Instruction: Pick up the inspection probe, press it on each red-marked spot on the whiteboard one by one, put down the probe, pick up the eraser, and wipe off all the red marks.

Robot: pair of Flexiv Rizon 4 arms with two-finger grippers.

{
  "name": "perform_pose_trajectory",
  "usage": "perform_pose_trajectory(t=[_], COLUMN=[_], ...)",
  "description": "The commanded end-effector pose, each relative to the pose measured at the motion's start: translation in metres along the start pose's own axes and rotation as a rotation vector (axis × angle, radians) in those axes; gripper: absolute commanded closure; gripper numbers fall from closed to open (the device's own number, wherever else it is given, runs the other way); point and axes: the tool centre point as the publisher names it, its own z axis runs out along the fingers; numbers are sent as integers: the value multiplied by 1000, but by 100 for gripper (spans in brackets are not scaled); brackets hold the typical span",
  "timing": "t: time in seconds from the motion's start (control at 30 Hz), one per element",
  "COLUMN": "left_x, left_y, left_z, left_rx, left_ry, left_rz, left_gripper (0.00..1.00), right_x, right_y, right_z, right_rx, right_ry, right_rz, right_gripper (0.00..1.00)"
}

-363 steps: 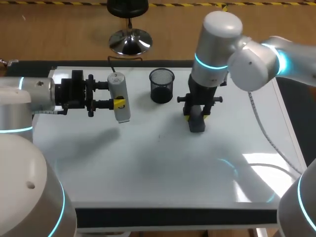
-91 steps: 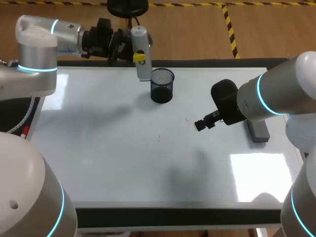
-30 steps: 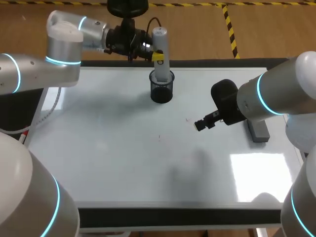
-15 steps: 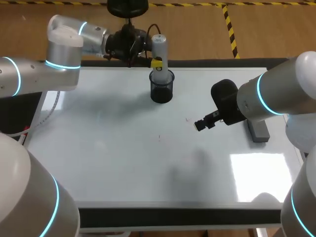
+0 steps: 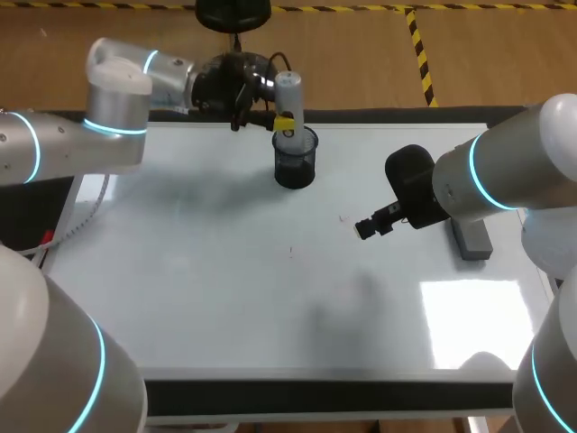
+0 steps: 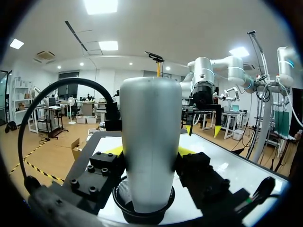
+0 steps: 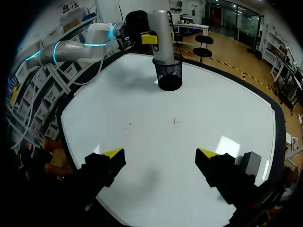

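The left arm (image 5: 117, 99) lay along the far edge of the tabletop (image 5: 225, 307), its gripper (image 5: 285, 117) turned sideways with both fingers clamped on the upright inspection probe (image 5: 288, 90). The right arm (image 5: 505, 176) hung over the right side, its gripper (image 7: 163, 155) facing down, fingers spread wide.

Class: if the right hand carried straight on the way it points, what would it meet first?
Probably the whiteboard itself, near the small red mark, short of the mesh cup; depth is unclear.

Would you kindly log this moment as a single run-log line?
left pincer: shut on probe, its end in mesh cup | right pincer: open above whiteboard | eraser: on whiteboard, free | red marks: faint traces
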Motion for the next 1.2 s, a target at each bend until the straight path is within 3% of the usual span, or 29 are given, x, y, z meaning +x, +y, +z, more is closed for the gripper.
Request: perform_pose_trajectory(t=[0.03, 0.37, 0.53, 1.2], left_x=[-3, -4, -4, -5], left_y=[5, 12, 12, 29], left_z=[4, 8, 9, 10], left_rx=[-4, -39, -30, -12], left_ry=[20, 16, 31, 38], left_rz=[29, 39, 93, 85], left_gripper=[100, 100, 100, 100], right_x=[-1, -1, -1, -1], right_y=[0, 0, 0, 0], right_z=[-1, -1, -1, -1], right_rx=[1, 1, 1, 1], right_ry=[3, 3, 3, 3], right_rz=[-1, -1, -1, -1], right_gripper=[0, 0, 0, 0])
